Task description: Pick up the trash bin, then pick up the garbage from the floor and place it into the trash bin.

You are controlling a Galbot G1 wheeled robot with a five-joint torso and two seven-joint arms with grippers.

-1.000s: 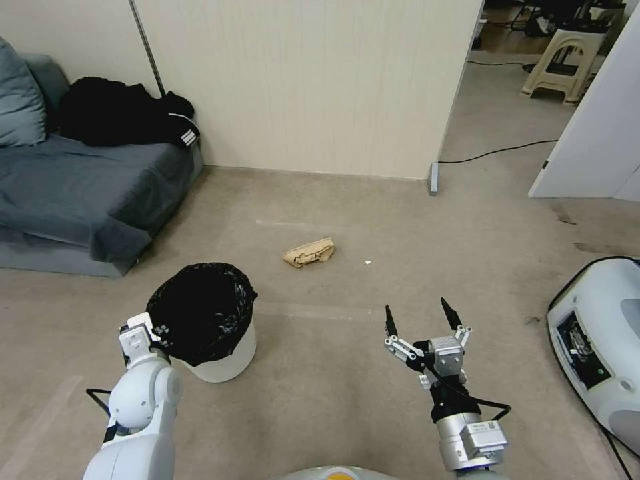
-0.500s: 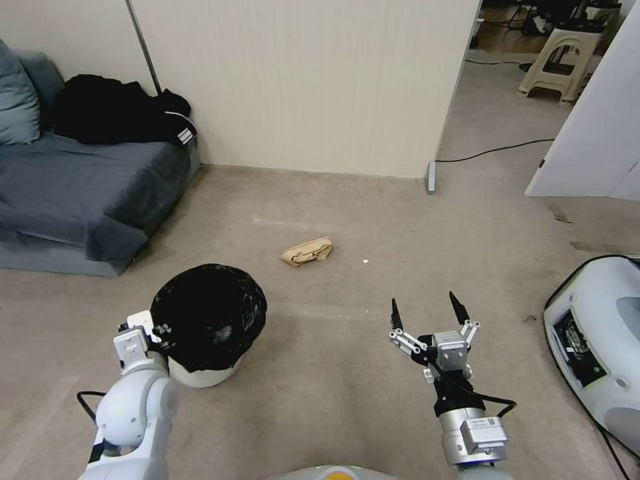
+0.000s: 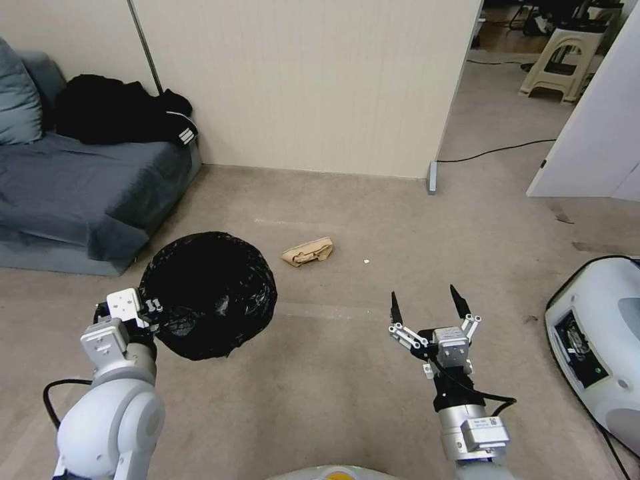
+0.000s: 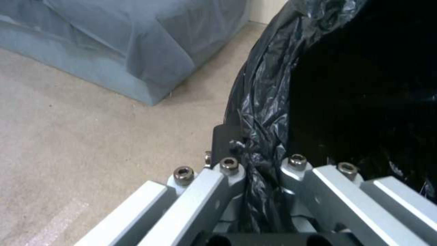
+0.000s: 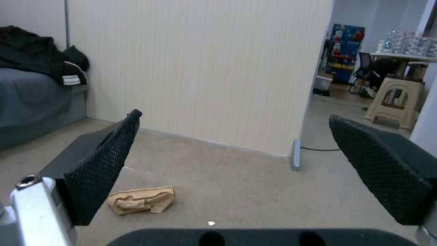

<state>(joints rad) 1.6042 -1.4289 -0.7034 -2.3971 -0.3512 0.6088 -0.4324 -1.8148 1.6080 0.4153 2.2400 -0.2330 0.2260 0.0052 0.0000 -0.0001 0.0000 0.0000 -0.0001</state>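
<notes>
Trash bin (image 3: 208,293), lined with a crinkly black bag, is held clear of the floor (image 3: 333,373) at about 8 o'clock in the head view, its dark mouth turned up toward the camera. It is gripped at its near rim by the left claw (image 3: 148,312), which is closed on the bag-covered edge; in the left wrist view the fingers (image 4: 227,150) are seen pinching the folded liner (image 4: 264,112) between them. Garbage, a crumpled tan paper (image 3: 308,252), lies on the carpet near the middle of the head view, at roughly 2 o'clock from the bin and well apart from it. A small white scrap (image 3: 365,261) is seen just beside it at 3 o'clock. The right claw (image 3: 427,308) is held above the carpet at 4 o'clock, spread wide and holding nothing, with the tan paper (image 5: 141,200) visible between its black pads (image 5: 102,171).
</notes>
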